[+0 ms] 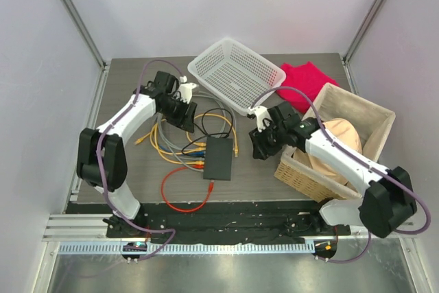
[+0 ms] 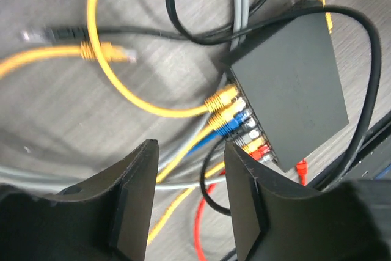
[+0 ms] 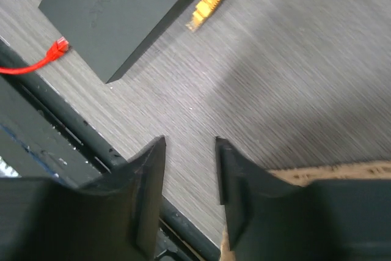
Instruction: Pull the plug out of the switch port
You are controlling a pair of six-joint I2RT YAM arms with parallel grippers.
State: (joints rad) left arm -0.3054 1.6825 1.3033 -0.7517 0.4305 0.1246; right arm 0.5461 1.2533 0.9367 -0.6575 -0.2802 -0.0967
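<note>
The switch [image 1: 219, 158] is a flat matte-black box in the middle of the table. Its sockets on the left edge hold yellow, blue, grey and red plugs [image 2: 235, 117]. It also shows in the left wrist view [image 2: 290, 84] and the right wrist view [image 3: 113, 10]. My left gripper [image 1: 184, 120] is open and empty, above the cable tangle to the upper left of the switch. My right gripper [image 1: 260, 143] is open and empty, to the right of the switch, over bare table.
A white mesh basket [image 1: 236, 73] stands at the back. A red cloth [image 1: 305, 81] lies at the back right. A wicker box [image 1: 343, 145] with a tan hat stands on the right. Loose yellow [image 2: 110, 51], black and red cables spread left of the switch.
</note>
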